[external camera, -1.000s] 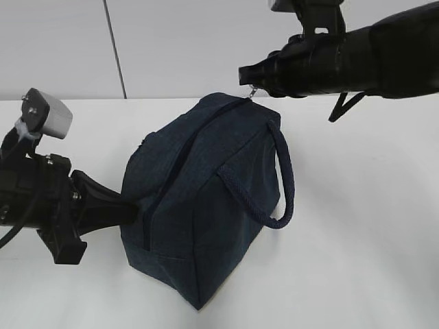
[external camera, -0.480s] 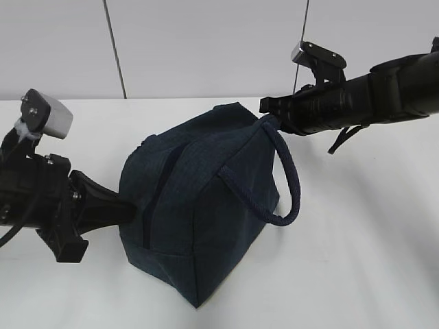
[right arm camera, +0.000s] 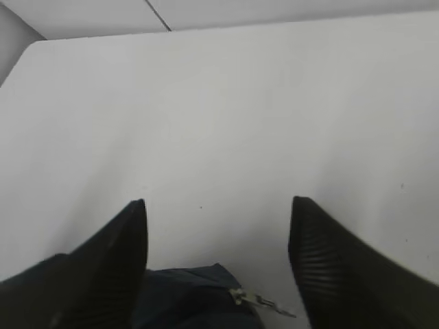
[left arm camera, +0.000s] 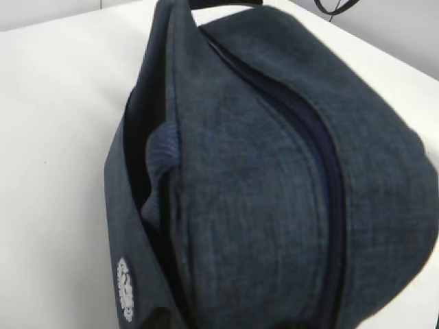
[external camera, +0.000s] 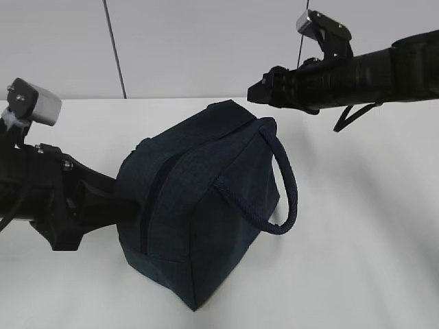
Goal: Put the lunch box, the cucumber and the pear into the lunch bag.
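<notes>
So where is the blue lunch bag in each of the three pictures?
Exterior view: the lunch bag sits in the middle, on the white table.
Left wrist view: it fills most of the picture, seen very close.
Right wrist view: only a corner shows at the bottom edge, between the fingers.
Shared landmark: the bag's zipper, whose metal pull shows in the right wrist view.

the lunch bag (external camera: pixel 199 205) sits on the table (external camera: pixel 357 260), with its handle (external camera: pixel 281 185) looping off its right side. the left gripper (external camera: pixel 113 202) is at the bag's left end, against the fabric. the right gripper (external camera: pixel 257 90) hangs above the bag's far right end, clear of it, over the zipper pull (right arm camera: pixel 257 299).
</notes>
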`<state>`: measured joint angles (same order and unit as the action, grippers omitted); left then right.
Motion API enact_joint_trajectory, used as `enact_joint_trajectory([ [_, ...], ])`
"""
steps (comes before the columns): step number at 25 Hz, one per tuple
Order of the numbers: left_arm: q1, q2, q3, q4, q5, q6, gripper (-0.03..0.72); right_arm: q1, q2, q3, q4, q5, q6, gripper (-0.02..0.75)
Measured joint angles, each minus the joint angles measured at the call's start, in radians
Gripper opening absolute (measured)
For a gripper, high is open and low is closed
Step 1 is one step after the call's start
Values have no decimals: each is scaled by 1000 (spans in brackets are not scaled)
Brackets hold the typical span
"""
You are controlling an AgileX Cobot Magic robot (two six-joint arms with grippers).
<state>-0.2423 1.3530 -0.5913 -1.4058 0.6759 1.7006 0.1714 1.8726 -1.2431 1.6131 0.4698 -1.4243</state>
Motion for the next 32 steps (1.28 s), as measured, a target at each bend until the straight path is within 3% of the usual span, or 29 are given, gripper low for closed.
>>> enact_joint_trajectory([
  [2,0,-47,0,53,0,-50,384,-2,-48,0,-53,12,-6,552],
  [5,0,-133,0,201,9,-220,393,-3,-127,0,-205,65,74,560],
  [8,0,-237,0,407,19,-462,393,-3,-217,0,-502,131,348,561],
  [13,0,-457,2,762,13,-920,393,-3,-352,2,-1137,350,946,561],
  [17,0,-641,2,1002,37,-1252,393,-3,-485,74,-1424,468,1235,559],
  [24,0,-913,2,1196,224,-1530,384,-3,-809,289,-1512,634,1328,506],
  [32,0,-1095,2,1307,446,-1564,379,-3,-1196,500,-1533,734,1400,503],
])
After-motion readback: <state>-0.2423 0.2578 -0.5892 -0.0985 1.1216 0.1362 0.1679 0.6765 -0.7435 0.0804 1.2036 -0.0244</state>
